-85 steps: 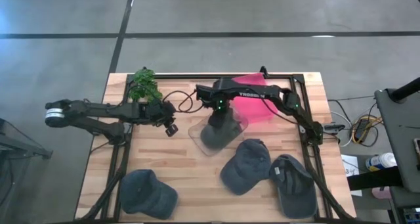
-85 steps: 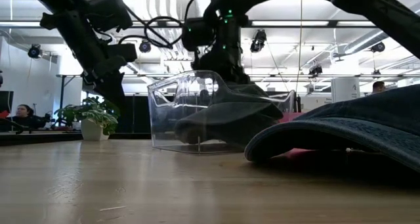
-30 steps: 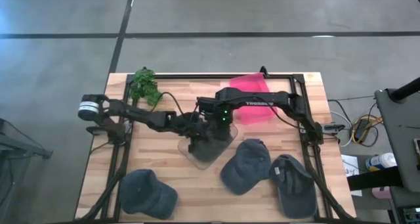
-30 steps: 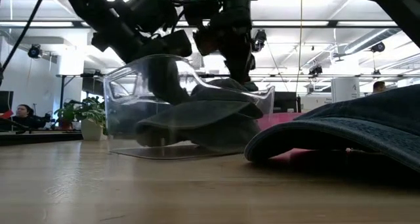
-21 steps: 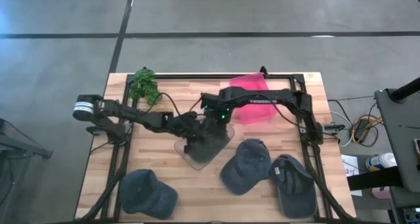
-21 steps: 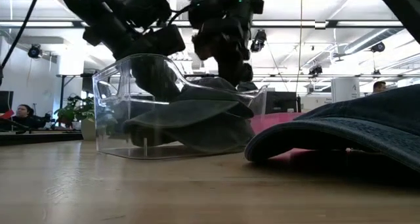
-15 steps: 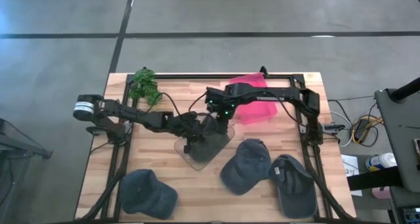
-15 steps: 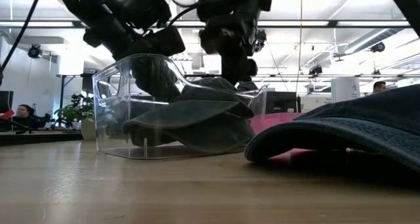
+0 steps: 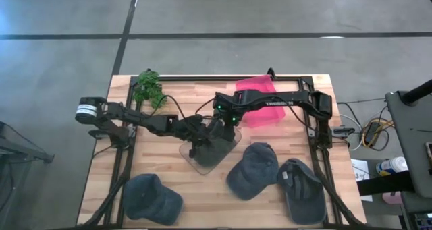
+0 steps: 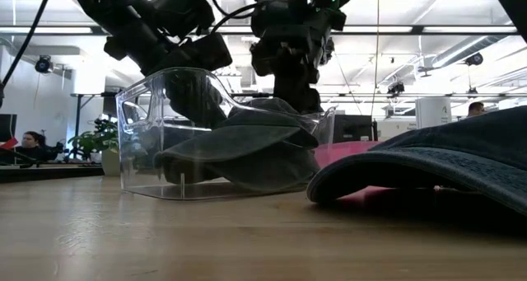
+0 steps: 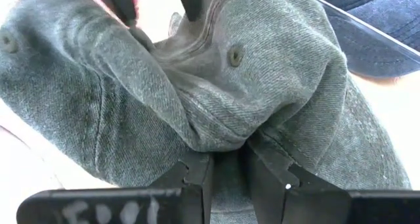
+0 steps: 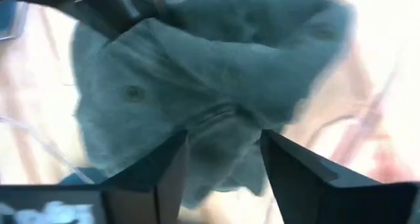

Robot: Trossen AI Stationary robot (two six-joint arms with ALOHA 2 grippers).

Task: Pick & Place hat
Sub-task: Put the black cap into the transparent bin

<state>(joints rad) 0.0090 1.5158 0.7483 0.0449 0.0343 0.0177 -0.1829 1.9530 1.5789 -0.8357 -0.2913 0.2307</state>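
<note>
1. Far left of the table there's a little green plant at the back edge, and a grey cap sitting alone at the front corner.
2. The left gripper reaches into the clear plastic box mid-table and its fingers are pinched narrow on a fold of the grey hat, so it's holding the hat.
3. The hat itself sits inside that box, crown bunched up.
4. The right gripper hangs just above the same hat, jaws about half open, not closed on it.
5. A pink tray lies behind the box.
6. Right side: two more caps lying next to each other, touching.
</note>
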